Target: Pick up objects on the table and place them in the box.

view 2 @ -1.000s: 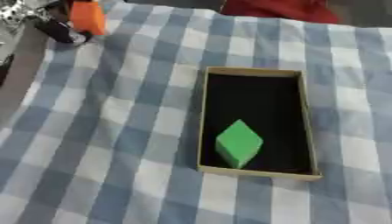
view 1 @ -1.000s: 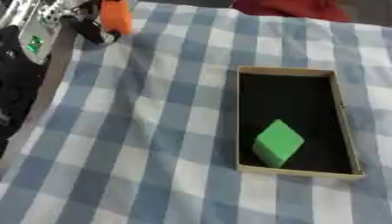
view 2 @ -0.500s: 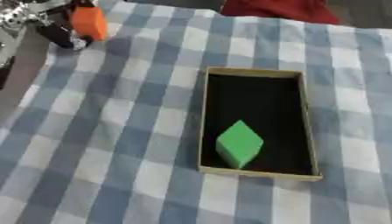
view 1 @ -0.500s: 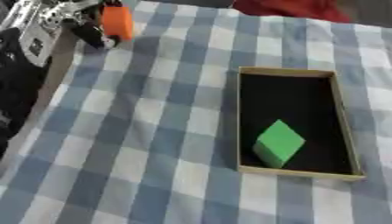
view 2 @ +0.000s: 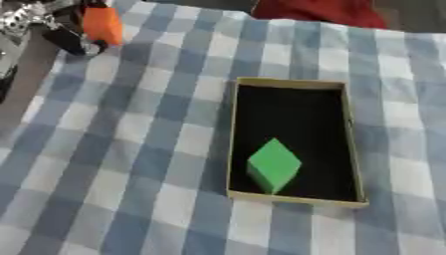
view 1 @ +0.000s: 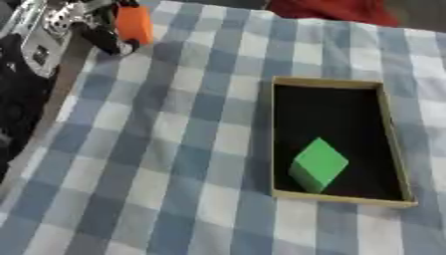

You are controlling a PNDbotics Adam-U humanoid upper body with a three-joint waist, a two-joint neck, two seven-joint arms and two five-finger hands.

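An orange block (view 1: 134,24) is held at the upper left, above the checked cloth, with my left hand (view 1: 97,31) curled round it. A shallow box (view 1: 388,134) with tan walls and a black floor lies right of centre. A green block (view 1: 318,164) rests inside the box, towards its near end. My right hand shows in neither view.
The blue and white checked cloth (view 1: 166,164) covers the table. Its left edge (view 1: 54,94) runs past my dark left arm (view 1: 22,84). A red thing (view 2: 318,11) lies at the far edge behind the box.
My left hand has barely moved with the orange block in it. The box and the green block have not moved.
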